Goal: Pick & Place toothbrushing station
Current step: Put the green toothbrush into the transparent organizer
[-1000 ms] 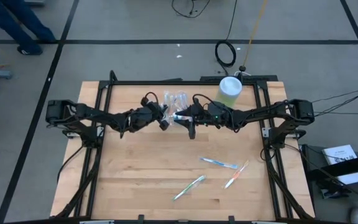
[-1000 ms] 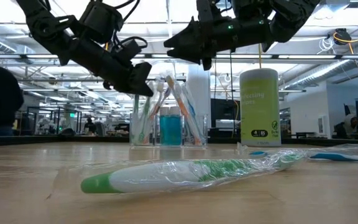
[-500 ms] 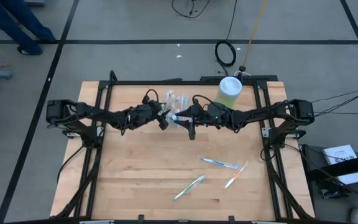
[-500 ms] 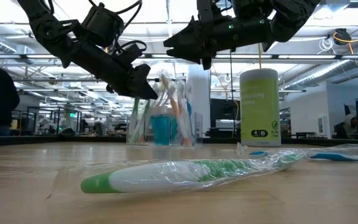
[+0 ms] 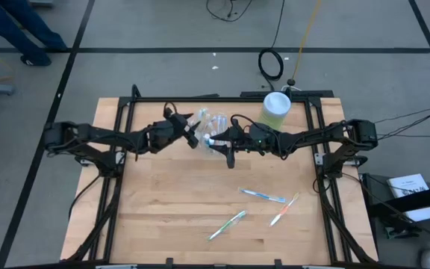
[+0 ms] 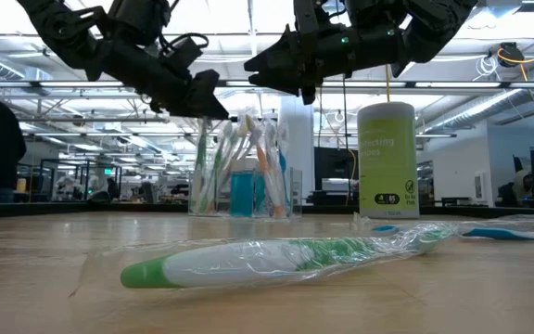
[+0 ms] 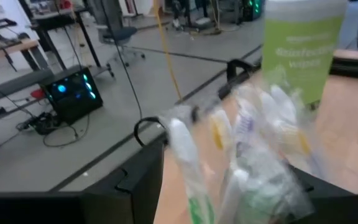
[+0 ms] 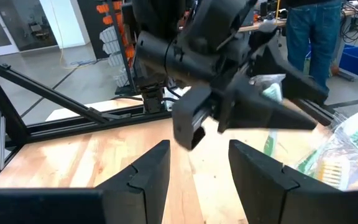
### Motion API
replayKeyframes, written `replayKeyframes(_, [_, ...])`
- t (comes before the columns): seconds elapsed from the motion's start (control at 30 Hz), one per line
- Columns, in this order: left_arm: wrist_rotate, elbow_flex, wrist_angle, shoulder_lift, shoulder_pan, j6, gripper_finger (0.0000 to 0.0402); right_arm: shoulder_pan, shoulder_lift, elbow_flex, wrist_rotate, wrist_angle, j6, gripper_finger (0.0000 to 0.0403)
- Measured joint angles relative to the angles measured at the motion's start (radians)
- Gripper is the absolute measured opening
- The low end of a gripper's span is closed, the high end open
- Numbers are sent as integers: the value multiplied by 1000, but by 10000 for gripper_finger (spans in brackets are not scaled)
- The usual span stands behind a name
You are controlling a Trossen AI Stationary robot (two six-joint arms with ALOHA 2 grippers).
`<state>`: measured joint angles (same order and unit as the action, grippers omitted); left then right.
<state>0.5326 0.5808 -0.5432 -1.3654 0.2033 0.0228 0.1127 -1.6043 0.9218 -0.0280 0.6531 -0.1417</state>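
Note:
The small clear container [image 6: 241,176] stands on its base at the table's far middle [image 5: 212,124]. It holds several pastel toothbrushes in plastic wrap [image 7: 247,155] and a teal tube [image 6: 242,193]. My left gripper [image 5: 190,134] hovers open just left of the brush heads and above them [image 6: 209,98]. My right gripper [image 8: 197,171] is open with nothing between its fingers. It hangs just right of the container [image 5: 222,143], higher than the brushes [image 6: 260,67]. Three wrapped toothbrushes lie flat on the table: green [image 5: 228,224], pink [image 5: 283,210] and blue [image 5: 262,196].
A tall green-and-white canister [image 5: 276,109] stands at the far edge, right of the container. The green wrapped toothbrush [image 6: 286,257] lies closest to the near edge. A black frame [image 5: 125,112] borders the table. A person [image 5: 21,26] stands on the floor beyond the far left.
My left gripper has opened and risen, staying close to the brush heads. The clear container with its brushes has slid a little toward the table's left and still stands upright.

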Motion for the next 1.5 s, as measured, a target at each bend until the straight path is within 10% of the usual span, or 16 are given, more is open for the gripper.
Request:
replayKeyframes(0.27, [-13,0,-1,11,64,52,209,0,0,0,0,0,0,155])
replayKeyframes(0.5, [-230,0,8,6,119,-45,209,0,0,0,0,0,0,155])
replayKeyframes(1.17, [-191,1,200,3,100,-89,206,0,0,0,0,0,0,155])
replayKeyframes(1.5, [-149,1,202,3,109,-85,94,0,0,0,0,0,0,155])
